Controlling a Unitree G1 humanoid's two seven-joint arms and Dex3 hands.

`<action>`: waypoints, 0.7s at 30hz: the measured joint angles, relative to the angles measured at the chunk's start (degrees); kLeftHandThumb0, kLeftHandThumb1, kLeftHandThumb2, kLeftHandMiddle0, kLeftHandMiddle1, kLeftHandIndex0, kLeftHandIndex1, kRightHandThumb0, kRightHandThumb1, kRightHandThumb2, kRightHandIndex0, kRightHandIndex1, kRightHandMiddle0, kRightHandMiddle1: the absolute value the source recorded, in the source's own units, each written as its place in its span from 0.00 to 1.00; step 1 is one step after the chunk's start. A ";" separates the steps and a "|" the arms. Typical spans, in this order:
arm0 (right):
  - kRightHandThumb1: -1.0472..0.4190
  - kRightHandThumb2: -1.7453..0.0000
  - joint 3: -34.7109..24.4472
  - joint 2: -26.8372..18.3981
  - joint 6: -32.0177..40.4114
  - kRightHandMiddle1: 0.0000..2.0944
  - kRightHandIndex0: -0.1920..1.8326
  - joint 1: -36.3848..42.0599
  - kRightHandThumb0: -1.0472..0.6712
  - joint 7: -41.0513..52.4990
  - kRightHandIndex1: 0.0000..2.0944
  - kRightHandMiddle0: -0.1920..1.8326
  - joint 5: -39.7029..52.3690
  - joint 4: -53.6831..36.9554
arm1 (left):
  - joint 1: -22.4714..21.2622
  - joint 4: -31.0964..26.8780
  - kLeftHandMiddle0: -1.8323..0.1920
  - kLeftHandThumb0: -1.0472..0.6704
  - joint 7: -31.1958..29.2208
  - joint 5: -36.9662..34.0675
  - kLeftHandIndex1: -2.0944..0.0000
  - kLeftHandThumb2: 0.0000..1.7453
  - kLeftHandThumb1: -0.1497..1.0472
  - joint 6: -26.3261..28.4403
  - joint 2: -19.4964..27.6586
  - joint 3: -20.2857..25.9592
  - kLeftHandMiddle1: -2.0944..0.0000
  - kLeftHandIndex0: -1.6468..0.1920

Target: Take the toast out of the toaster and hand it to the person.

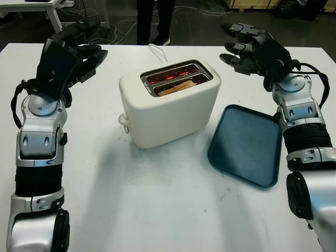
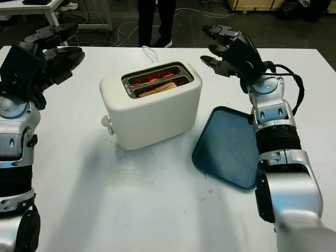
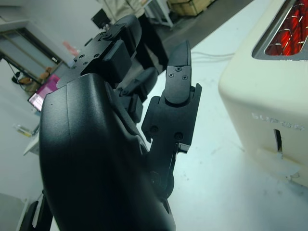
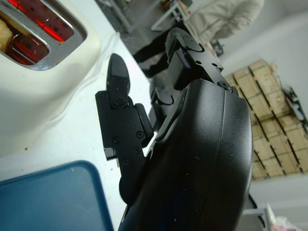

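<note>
A cream two-slot toaster (image 1: 168, 105) stands in the middle of the white table (image 1: 157, 210), its slots glowing red. A slice of toast (image 1: 177, 87) sits low in the nearer slot. My left hand (image 1: 79, 50) is open, raised to the left of the toaster and apart from it. My right hand (image 1: 242, 48) is open, raised to the right of the toaster, beyond the tray. The toaster's side (image 3: 269, 106) and its lever (image 3: 280, 161) appear in the left wrist view. The toaster's slots (image 4: 43, 33) appear beside my right hand's fingers (image 4: 120, 125).
A dark blue tray (image 1: 247, 144) lies right of the toaster. A person's legs (image 1: 155, 21) stand beyond the table's far edge. The toaster's white cord (image 1: 157, 52) runs off the back. Stacked boxes (image 4: 269, 134) stand in the room behind.
</note>
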 measured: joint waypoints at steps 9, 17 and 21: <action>0.09 0.84 0.10 0.00 0.84 0.00 0.30 0.05 0.48 -0.01 0.01 0.30 -0.20 -0.48 | 0.00 0.10 0.75 0.46 -0.28 -0.02 0.98 0.12 0.89 -0.05 0.00 0.00 0.64 0.57; 0.09 0.84 0.21 0.00 0.80 0.00 0.31 0.08 0.49 0.00 0.01 0.30 -0.20 -0.46 | 0.00 0.16 0.76 0.46 -0.33 -0.02 0.98 0.12 0.89 -0.37 0.00 -0.01 0.62 0.57; 0.09 0.84 0.15 0.00 0.79 0.00 0.30 0.08 0.50 0.01 0.00 0.29 -0.12 -0.45 | 0.00 0.21 0.77 0.46 -0.33 -0.04 0.98 0.13 0.89 -0.39 0.00 0.00 0.62 0.57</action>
